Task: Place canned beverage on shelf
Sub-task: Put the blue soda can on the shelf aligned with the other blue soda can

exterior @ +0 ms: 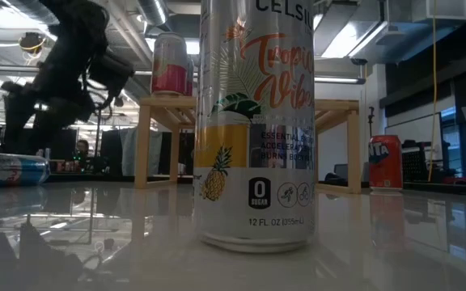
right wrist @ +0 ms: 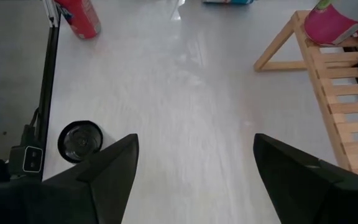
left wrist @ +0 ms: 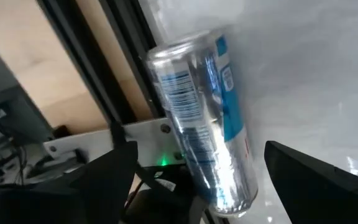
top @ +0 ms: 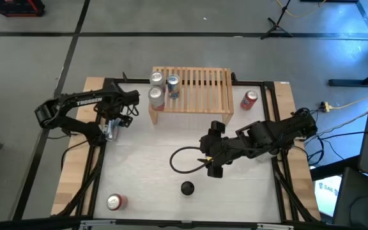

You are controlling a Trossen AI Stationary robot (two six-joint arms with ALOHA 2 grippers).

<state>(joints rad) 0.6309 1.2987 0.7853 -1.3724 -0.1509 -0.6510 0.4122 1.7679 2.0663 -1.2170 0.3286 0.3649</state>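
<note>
Lining up on that silver-and-blue can (left wrist: pixel 204 118) was the whole game here, so you wanted the left gripper (top: pixel 112 130) centred across its body before squeezing, since a can lying on its side will roll away if one finger touches first. It lay by the table's left edge, left of the shelf (top: pixel 197 89), which already carried three cans at its left end. Your left arm was bent back on itself, wrist pitched down over the can, fingers spread wide and not touching it. Your right gripper (top: pixel 211 167) sat mid-table, also open and empty, just waiting.
</note>
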